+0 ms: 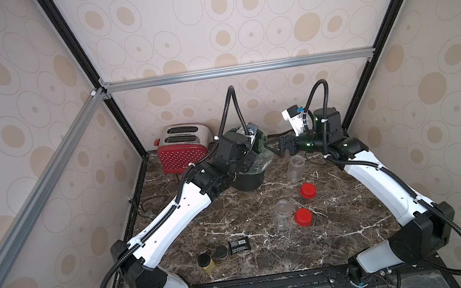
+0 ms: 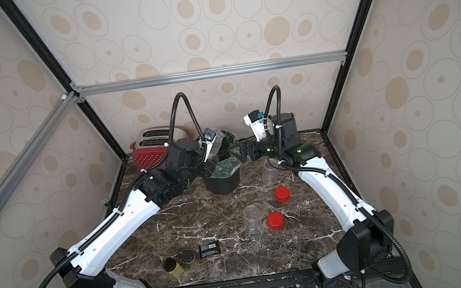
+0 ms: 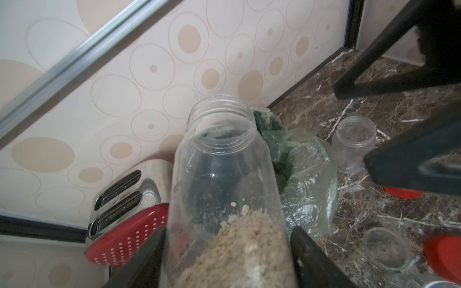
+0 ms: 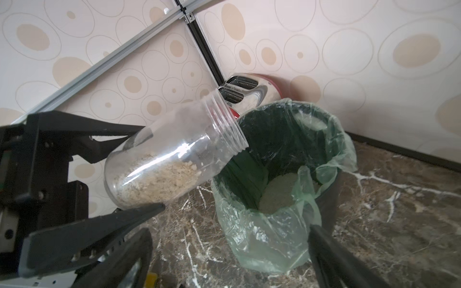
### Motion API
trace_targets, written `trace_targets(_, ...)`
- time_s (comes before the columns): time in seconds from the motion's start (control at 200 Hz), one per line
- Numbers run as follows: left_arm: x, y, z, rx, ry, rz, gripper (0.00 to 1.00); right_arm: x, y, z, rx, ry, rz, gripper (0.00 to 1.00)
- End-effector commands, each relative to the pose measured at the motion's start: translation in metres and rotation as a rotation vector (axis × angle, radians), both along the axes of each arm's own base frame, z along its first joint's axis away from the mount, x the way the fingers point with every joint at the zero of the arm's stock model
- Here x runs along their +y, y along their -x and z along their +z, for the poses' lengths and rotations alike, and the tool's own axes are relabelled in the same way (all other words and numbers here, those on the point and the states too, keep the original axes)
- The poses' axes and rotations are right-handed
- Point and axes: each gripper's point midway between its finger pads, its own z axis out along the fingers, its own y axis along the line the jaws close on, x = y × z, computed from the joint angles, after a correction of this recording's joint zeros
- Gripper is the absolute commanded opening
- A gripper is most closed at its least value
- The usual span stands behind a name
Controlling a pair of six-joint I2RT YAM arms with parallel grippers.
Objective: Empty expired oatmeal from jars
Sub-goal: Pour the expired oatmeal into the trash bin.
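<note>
Right wrist view: left tool [image 4: 149, 169] pinches the jar [image 4: 174, 154] near its base, long axis slanting up away from that tool, mouth at the bin [image 4: 326, 199] rim; oatmeal [image 4: 159, 179] pooled at the tool end. Right tool [image 1: 273, 148] spread, empty, across the bin

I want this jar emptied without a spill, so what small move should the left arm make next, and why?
Probably tip the jar further, mouth downward. The left gripper holds it lidless and tilted, mouth at the rim of the bin, yet the oatmeal sits heaped near its base, away from the mouth, so nothing is pouring out.
</note>
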Motion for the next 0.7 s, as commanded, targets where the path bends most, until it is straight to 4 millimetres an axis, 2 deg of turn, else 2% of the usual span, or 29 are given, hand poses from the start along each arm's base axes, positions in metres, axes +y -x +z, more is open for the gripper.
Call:
trace_targets(0.0,0.018,0.008,0.002,0.1,-0.001,0.068,0.0,-0.002,-0.006,0.015,-0.195,0.028,-0.006,0.99)
trace_targets(0.265,0.026,-0.006,-0.009,0.269,0.051,0.144,0.0,0.013,-0.006,0.007,-0.413,0.116,0.074,0.99)
trace_targets(0.536,0.016,-0.018,-0.011,0.321,0.071,0.135,0.0,0.02,-0.013,0.001,-0.438,0.149,0.087,0.99)
trace_targets(0.696,0.019,-0.026,-0.014,0.37,0.074,0.174,0.0,0.021,-0.016,0.0,-0.439,0.153,0.088,0.99)
